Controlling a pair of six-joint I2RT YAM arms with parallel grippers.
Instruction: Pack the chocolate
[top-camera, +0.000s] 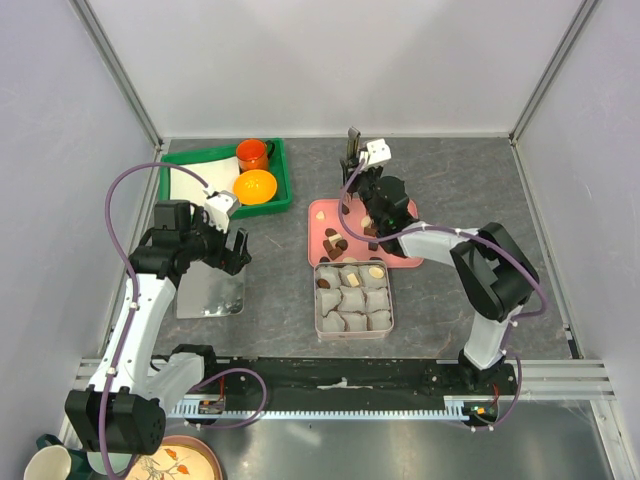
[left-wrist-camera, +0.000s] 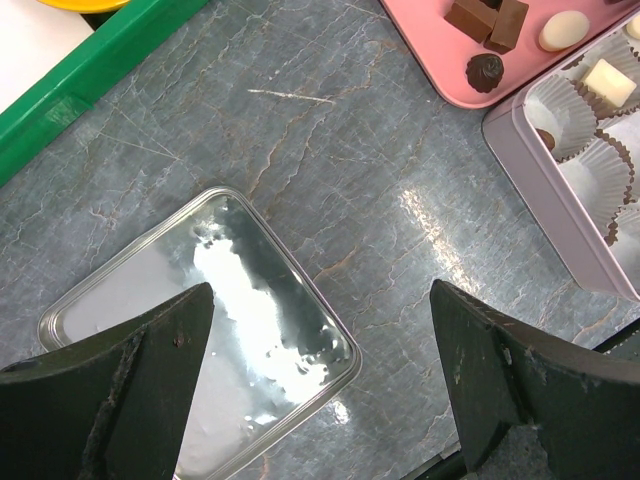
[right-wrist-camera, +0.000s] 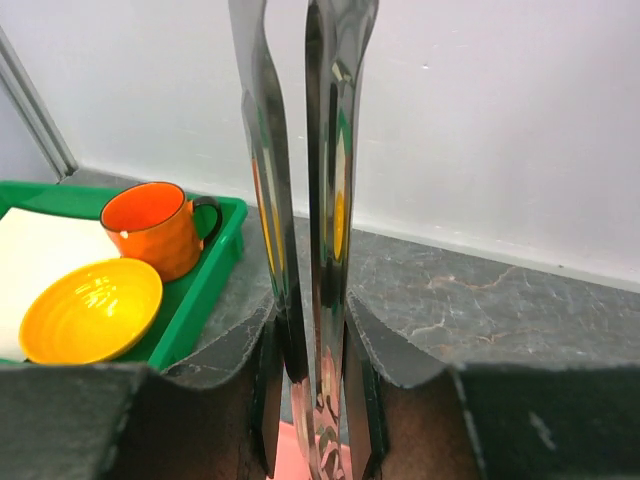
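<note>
above the grey table (top-camera: 450, 170), right gripper (right-wrist-camera: 310, 345) squeezes tongs (right-wrist-camera: 330, 150).

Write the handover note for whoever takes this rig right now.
The left gripper is open, above the lid, which lies left of the tin.
The right gripper is shut on the tongs, over the pink tray; whether the tips carry a piece cannot be seen.
The chocolate: most pieces are on the pink tray, a few in the tin's paper cups.
Done: a few cups filled.
Left: fill the other cups, then probably put the lid on.
</note>
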